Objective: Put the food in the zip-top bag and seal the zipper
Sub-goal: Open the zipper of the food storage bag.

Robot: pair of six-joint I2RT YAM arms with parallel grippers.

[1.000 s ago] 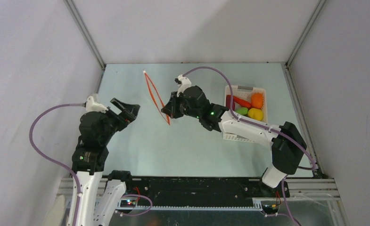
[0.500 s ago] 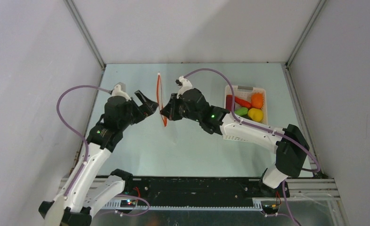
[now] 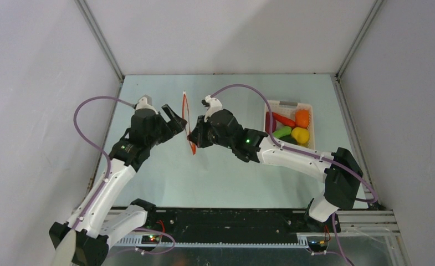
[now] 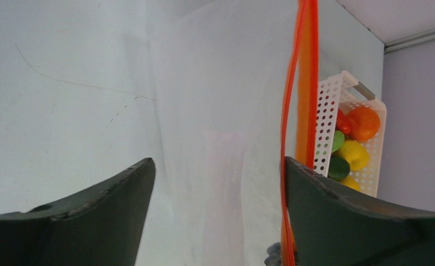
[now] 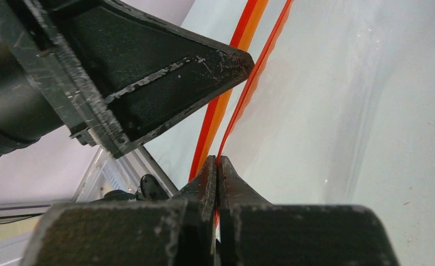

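1. The left gripper (image 3: pixel 177 118) sat folded back near the table's left edge a second ago. It has since swung right to the bag's mouth. Its jaws are spread wide, and in its wrist view one finger (image 4: pixel 364 221) lies just beside the orange strip, with nothing gripped yet.
2. The zipper (image 3: pixel 185 111) leaned slantwise a second ago and now runs almost straight from near to far. It is held up off the table (image 3: pixel 231 172) at centre-left. Its two lips are slightly parted, so the mouth is open only a slit. The clear zip-top bag (image 4: pixel 226 138) hangs below it, and nothing shows inside.
3. The right gripper (image 3: pixel 193 134) has drifted slightly left with the bag. Its jaws are pressed together, pinching one lip of the zipper at the near end, as the right wrist view shows.
4. The food (image 3: pixel 292 127) all lies in the white slotted basket (image 3: pixel 288 103) at the right, well apart from the bag.
5. Judgement: the left gripper is set to take the opposite lip. Pulling the two lips apart would widen the mouth, after which loading could begin. Filling and sealing are both still to do.
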